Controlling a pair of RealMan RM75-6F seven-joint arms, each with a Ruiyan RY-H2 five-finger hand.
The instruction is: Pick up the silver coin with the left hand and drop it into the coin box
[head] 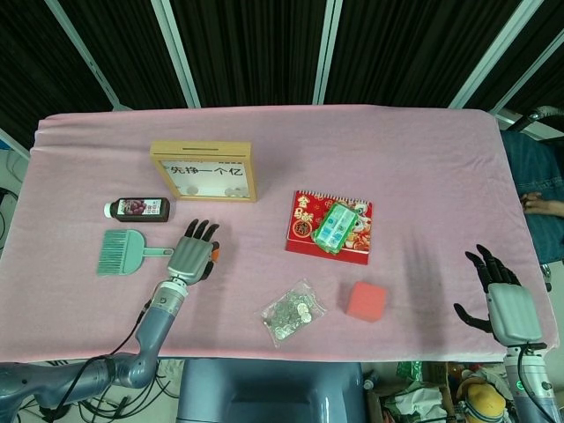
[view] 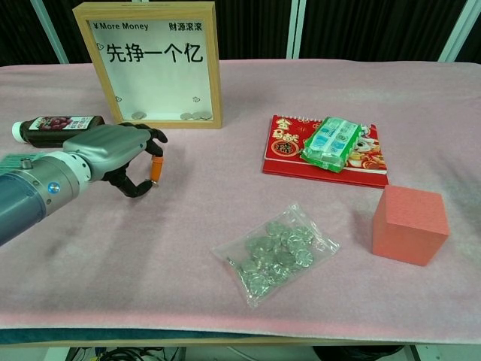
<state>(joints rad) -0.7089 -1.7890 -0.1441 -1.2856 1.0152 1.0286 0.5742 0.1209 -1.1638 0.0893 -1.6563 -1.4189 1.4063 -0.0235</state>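
The wooden coin box (head: pixel 203 148) (view: pixel 214 68) stands upright at the back left, a few coins lying behind its white window. Silver coins sit sealed in a clear plastic bag (head: pixel 289 310) (view: pixel 276 250) near the table's front edge. My left hand (head: pixel 192 254) (view: pixel 113 147) hovers low over the cloth in front of the box, left of the bag. Its fingers curve downward with the thumb apart, and I see a coin between them. My right hand (head: pixel 507 304) hangs off the table's front right corner, fingers spread and empty.
A dark bottle (head: pixel 138 209) (view: pixel 56 125) lies left of the box, with a green brush (head: pixel 123 250) below it. A red booklet (head: pixel 308 220) carries a green pack (head: pixel 336 226) (view: pixel 333 143). A red cube (head: pixel 365 300) (view: pixel 409 223) stands right of the bag.
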